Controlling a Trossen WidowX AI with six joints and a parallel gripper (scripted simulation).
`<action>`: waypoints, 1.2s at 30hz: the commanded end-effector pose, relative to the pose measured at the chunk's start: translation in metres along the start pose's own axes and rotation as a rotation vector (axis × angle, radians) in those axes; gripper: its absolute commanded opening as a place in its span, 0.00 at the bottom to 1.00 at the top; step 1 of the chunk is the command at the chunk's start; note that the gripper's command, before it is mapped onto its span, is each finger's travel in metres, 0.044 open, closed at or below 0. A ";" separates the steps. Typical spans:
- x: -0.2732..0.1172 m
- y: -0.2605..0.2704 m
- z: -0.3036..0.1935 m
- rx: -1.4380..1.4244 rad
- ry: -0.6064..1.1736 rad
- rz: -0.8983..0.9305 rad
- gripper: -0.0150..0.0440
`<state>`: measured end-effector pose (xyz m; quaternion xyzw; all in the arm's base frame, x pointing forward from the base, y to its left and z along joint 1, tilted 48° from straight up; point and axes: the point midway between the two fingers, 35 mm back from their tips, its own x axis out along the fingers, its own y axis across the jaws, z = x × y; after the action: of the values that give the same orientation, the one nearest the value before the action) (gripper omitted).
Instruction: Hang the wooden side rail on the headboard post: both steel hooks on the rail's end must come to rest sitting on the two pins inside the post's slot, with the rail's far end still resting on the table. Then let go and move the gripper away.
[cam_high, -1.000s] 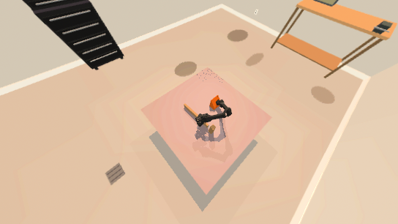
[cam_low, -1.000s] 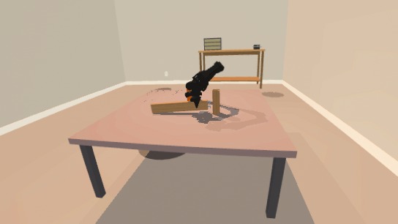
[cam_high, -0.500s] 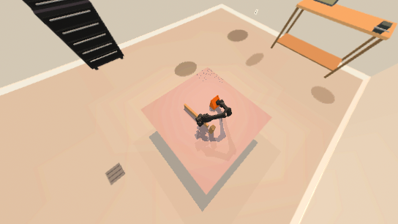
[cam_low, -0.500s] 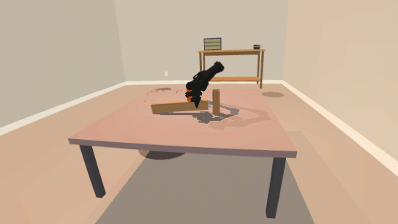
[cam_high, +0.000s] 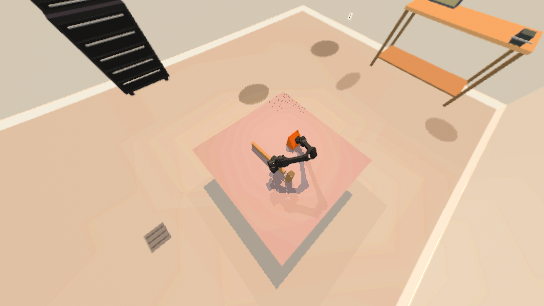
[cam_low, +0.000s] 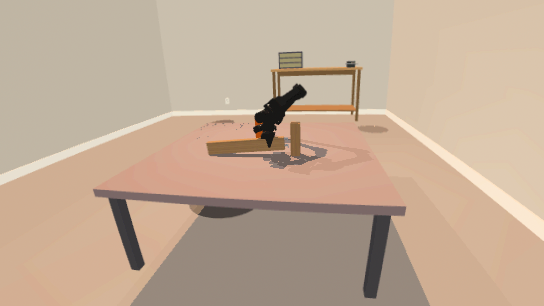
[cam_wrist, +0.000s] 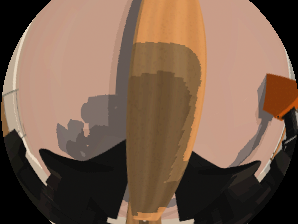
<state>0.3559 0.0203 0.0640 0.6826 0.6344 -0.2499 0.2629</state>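
From high above, one view looks steeply down on my whole bench (cam_high: 235, 150) (cam_low: 240, 185); another faces it from beyond its near edge, sharing the wooden shelf table (cam_high: 470, 22) (cam_low: 317, 69) behind. The closest looks along my pincer (cam_wrist: 153, 140) at the rail (cam_wrist: 167, 30).
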 end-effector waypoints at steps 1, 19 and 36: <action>-0.004 0.001 0.000 0.005 -0.002 0.012 0.25; -0.004 0.001 -0.002 0.005 -0.002 0.012 0.25; -0.004 0.001 -0.004 0.005 -0.002 0.012 0.25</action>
<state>0.3560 0.0232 0.0671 0.6825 0.6344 -0.2497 0.2634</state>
